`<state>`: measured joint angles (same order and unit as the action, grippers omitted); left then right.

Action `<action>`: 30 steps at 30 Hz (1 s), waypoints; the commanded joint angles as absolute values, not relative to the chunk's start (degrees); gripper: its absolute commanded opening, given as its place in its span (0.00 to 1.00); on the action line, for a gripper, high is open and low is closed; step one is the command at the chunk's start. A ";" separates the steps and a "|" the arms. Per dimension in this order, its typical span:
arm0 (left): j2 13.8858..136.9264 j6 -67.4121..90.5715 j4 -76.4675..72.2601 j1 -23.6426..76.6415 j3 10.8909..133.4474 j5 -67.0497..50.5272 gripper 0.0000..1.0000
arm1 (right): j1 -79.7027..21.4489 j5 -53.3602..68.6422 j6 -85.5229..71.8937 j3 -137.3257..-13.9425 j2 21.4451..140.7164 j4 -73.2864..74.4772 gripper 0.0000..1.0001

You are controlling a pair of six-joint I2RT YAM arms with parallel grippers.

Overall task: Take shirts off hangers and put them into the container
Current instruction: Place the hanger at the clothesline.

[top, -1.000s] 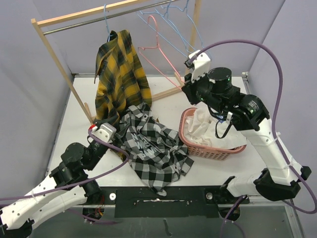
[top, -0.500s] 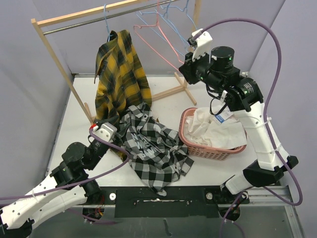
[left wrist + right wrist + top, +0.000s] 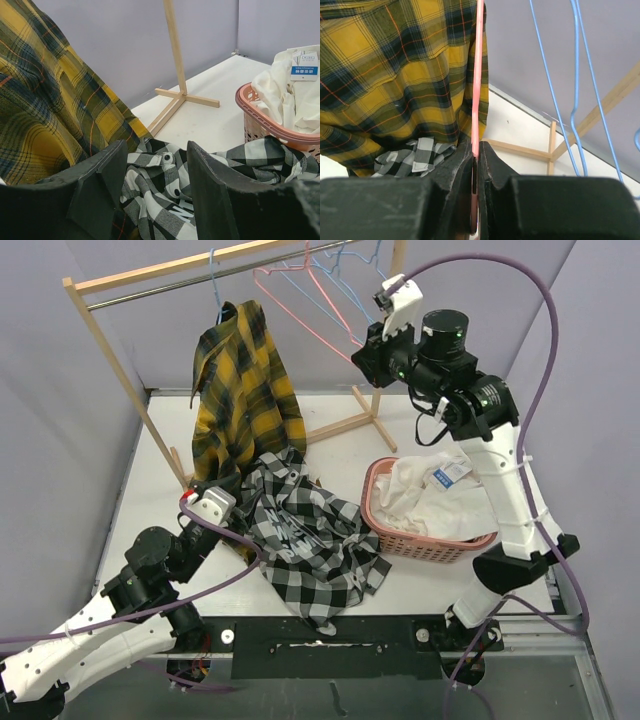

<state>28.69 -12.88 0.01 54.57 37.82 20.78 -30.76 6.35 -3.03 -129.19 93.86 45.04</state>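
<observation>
Jaws of right end effector (image 3: 475, 162) pinched tight on pink hanger (image 3: 479, 75), up by wooden rack (image 3: 110, 350). Left end effector (image 3: 156, 160) low, jaws apart, over check shirt (image 3: 310, 530) heaped on table (image 3: 330, 465). Plaid shirt (image 3: 240, 390) hangs on rack; white shirt (image 3: 425, 495) lies in pink basket (image 3: 420, 545)

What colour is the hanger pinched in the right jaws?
Pink-red; the hanger shows best in the right wrist view.

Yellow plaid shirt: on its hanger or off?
On. The yellow plaid shirt hangs by its collar from a light blue hanger hooked on the rail.
</observation>
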 commanded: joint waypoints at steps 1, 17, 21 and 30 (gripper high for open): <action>28.96 -12.46 -2.02 54.15 38.21 21.18 0.49 | -30.36 8.64 -2.75 -133.76 96.06 42.08 0.00; 29.44 -12.48 -2.27 54.04 37.97 21.27 0.50 | -30.22 1.31 -3.25 -118.30 91.98 36.21 0.54; 29.44 -12.31 -2.33 53.96 37.90 21.27 0.51 | -30.63 1.17 -5.80 -105.85 82.86 34.53 0.59; 29.71 -11.92 -2.20 53.92 37.97 21.01 0.51 | -42.63 0.42 -4.03 -78.99 70.82 32.93 0.71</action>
